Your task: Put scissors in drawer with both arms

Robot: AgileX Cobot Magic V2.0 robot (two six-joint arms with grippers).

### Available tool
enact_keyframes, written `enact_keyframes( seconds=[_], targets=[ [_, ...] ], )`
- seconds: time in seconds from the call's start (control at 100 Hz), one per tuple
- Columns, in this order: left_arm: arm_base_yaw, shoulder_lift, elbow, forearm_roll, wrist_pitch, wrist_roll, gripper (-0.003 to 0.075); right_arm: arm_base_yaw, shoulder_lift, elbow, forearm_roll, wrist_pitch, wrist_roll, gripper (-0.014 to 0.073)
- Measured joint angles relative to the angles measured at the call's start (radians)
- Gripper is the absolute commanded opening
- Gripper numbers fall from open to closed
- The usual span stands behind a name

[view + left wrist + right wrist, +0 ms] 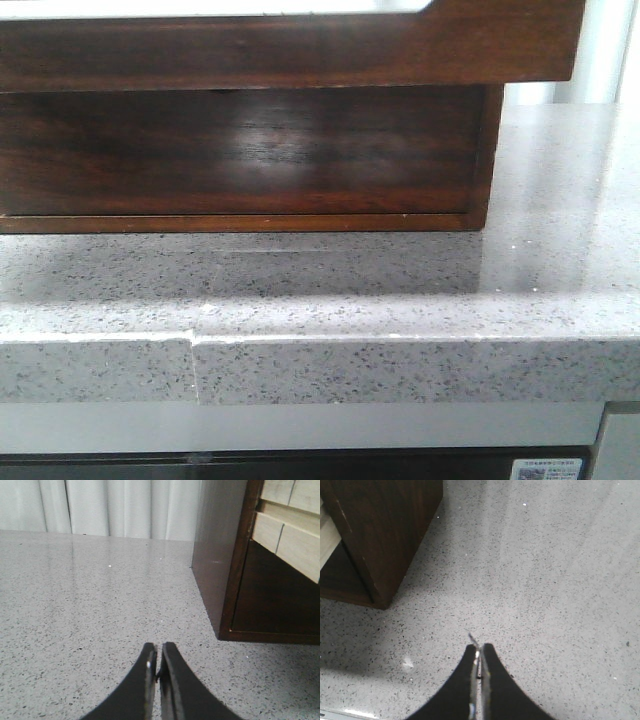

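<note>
Left gripper (157, 652): fingers pressed together, nothing visible between them, hovering over bare speckled countertop (90, 610) just off the corner of the dark wooden cabinet (220, 555).

Right gripper (479, 652): clamped on a thin metal sliver, tip poking out past the fingertips. Looks like the scissors (473, 641) blade, but too little shows for you to be certain. It hangs over the counter near the cabinet's other corner.

Front view: the drawer (290, 45) sits pulled out at the top of the frame, overhanging the cabinet body, with its cut-out corner just visible top right. You can't see inside it from any camera, and neither arm shows in this view.

Risks from here:
- The grip is on a narrow edge, so the scissors could pivot or slip out on any fast swing or bump.
- The drawer front overhangs, so coming up from below clips the blade or wrist on its underside. Lift clear first, then move in over it.
- Releasing blind could drop the scissors on the drawer rim or behind it.
- Both arms flank the cabinet closely, so watch for side-panel contact.
</note>
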Motion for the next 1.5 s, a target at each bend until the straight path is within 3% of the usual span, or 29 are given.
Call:
enact_keyframes(
  seconds=[0.18, 0.42, 0.54, 0.74, 1.25, 1.5],
  targets=[
    [0.0, 0.0, 0.0, 0.0, 0.0, -0.002, -0.002, -0.031, -0.069, 0.096, -0.009, -0.088, 0.0, -0.0069],
    [0.0, 0.0, 0.0, 0.0, 0.0, -0.002, -0.002, -0.241, -0.347, 0.455, -0.006, -0.492, 0.0, -0.0069],
    [0.0, 0.0, 0.0, 0.0, 0.0, -0.002, -0.002, -0.336, -0.52, 0.599, 0.058, -0.605, 0.0, -0.0069],
    [0.0, 0.0, 0.0, 0.0, 0.0, -0.002, -0.002, -0.407, -0.643, 0.734, 0.104, -0.659, 0.002, -0.0069],
    [0.0, 0.0, 0.0, 0.0, -0.001, -0.002, -0.002, -0.41, -0.648, 0.734, 0.109, -0.686, -0.003, -0.0069],
    [0.0, 0.0, 0.0, 0.0, -0.001, -0.002, -0.002, -0.41, -0.648, 0.734, 0.212, -0.689, -0.213, -0.0069]
  ],
)
